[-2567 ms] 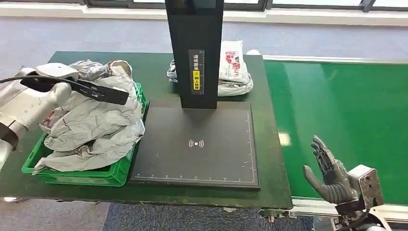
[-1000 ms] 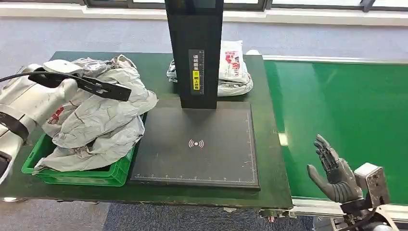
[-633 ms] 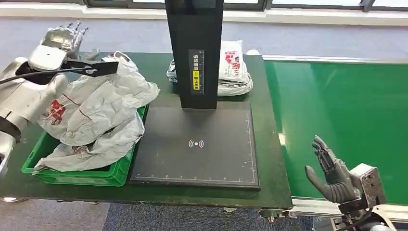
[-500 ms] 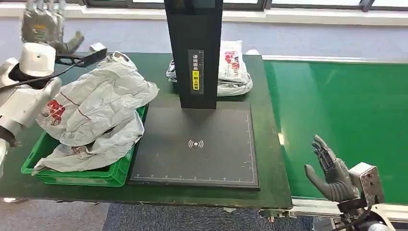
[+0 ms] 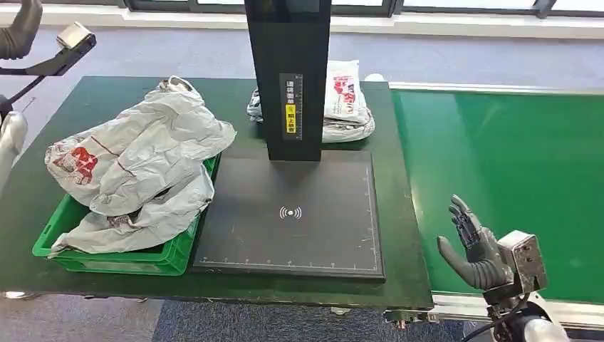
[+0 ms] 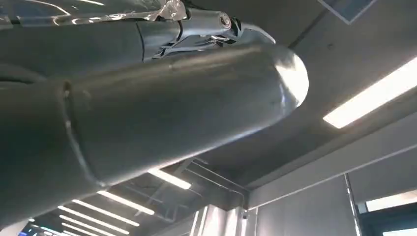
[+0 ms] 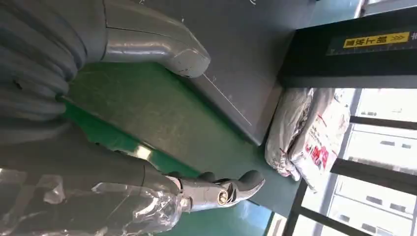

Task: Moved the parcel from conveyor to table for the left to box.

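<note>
Parcel (image 5: 135,153) is sitting on top of the pile in the green box (image 5: 167,260), far over to the left of my right hand, overhanging the box's edge toward the scanner pad. It's a crumpled grey bag with a red print facing out on the side away from my right hand. More grey bags are lying under it in the same box.

My right hand (image 5: 476,246) is hovering at the near edge of the green conveyor (image 5: 513,157), just off the table's corner, fingers spread and pointing up, holding nothing. The right wrist view is showing the thumb (image 7: 152,42) and one finger (image 7: 221,189) well apart, nothing between them.

My left hand (image 5: 18,32) is raised high at the far left, well apart from the parcel; I'm seeing just a dark curved bit of it, so I can't tell if it's open or closed.

Between my hands: black scanner pad (image 5: 292,214) on the table (image 5: 399,214), with its black post (image 5: 288,78) standing at the far side. Two more bagged parcels (image 5: 349,103) are lying stacked behind the post, near the conveyor.
</note>
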